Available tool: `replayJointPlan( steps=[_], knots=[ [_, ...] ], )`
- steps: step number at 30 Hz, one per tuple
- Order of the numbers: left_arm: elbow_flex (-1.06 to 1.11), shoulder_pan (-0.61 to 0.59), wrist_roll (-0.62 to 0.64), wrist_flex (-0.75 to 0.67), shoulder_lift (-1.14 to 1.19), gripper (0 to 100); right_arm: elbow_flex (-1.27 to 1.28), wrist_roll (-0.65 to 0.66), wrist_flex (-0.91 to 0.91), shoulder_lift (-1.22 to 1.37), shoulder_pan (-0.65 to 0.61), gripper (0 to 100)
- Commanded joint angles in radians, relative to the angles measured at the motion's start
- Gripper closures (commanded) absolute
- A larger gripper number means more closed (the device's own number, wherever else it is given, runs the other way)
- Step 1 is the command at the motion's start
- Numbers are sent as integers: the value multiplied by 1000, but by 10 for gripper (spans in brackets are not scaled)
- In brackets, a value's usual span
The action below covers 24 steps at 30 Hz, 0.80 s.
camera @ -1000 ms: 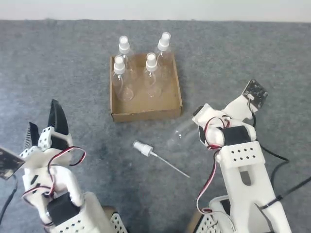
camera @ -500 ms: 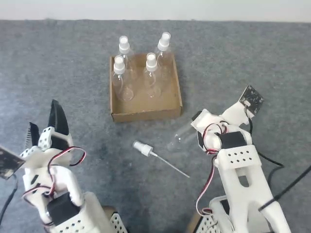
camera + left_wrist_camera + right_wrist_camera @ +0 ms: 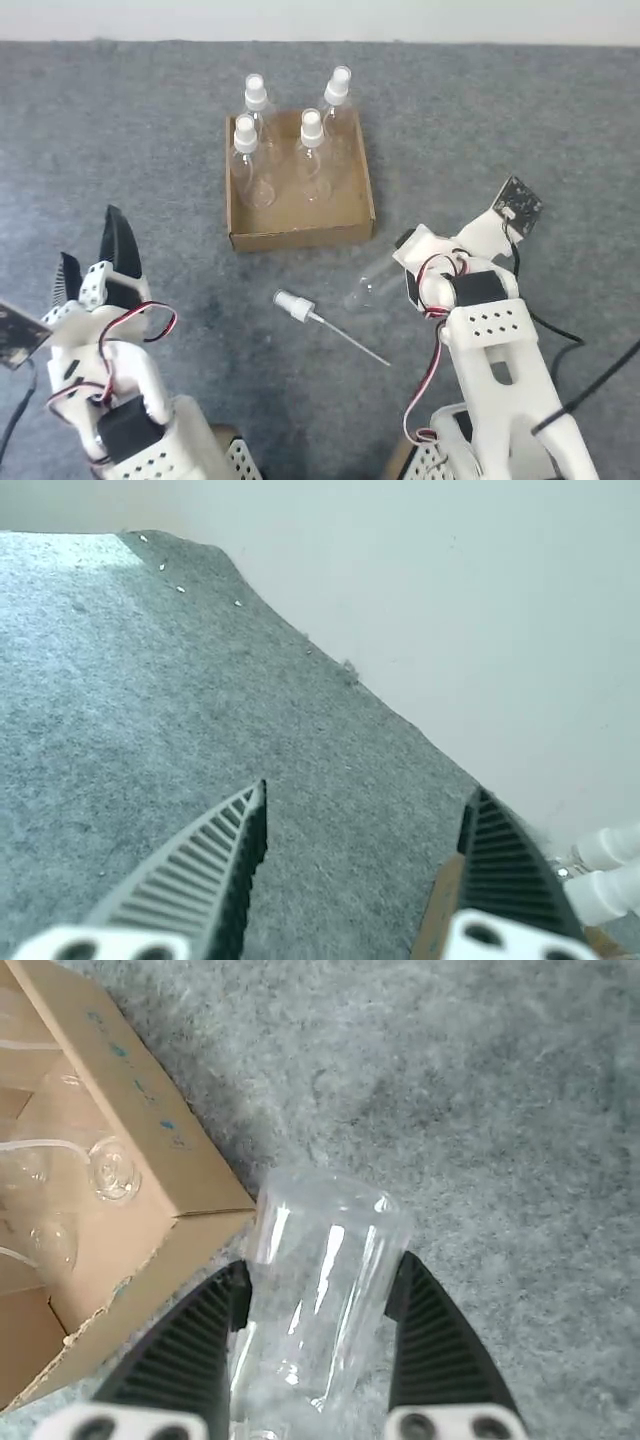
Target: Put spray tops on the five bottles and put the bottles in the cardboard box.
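Several clear bottles with white spray tops [image 3: 311, 127] stand in the cardboard box [image 3: 300, 236]. One more clear bottle [image 3: 368, 284] without a top lies on the carpet just in front of the box's right corner. My right gripper [image 3: 405, 268] is shut on it; in the right wrist view the bottle [image 3: 325, 1215] sits between the black fingers [image 3: 205, 1335] of the gripper [image 3: 322, 1265]. A loose white spray top [image 3: 294, 304] with a long thin tube lies left of that bottle. My left gripper [image 3: 92, 252] stands open at the front left, holding nothing [image 3: 365, 865].
Grey carpet [image 3: 500, 110] covers the table, with a pale wall [image 3: 450, 600] beyond its far edge. The box corner [image 3: 215, 1200] is close beside the held bottle. Both arm bases stand at the front edge.
The right arm lowered slightly. Over the last half second only the right gripper moved slightly. The left arm stayed still.
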Motion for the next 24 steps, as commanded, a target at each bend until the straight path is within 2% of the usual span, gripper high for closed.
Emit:
replayJointPlan(
  steps=[1, 4, 6, 14, 17, 24],
  knots=[
    [-5, 0, -6, -32, -14, 702, -11, -6, -16, -39, 13, 820],
    [-5, 0, -6, -32, -14, 702, -11, -6, -16, -41, 12, 725],
    [-5, 0, -6, -32, -14, 702, -9, -5, -15, -45, 12, 705],
    [-4, 0, -6, -32, -14, 702, -54, 51, 18, -70, 12, 707],
    [-4, 0, -6, -32, -14, 702, -109, 81, 102, -117, 7, 707],
    [-4, 2, -6, -32, -14, 702, -282, 244, 317, -216, 10, 730]
  ],
)
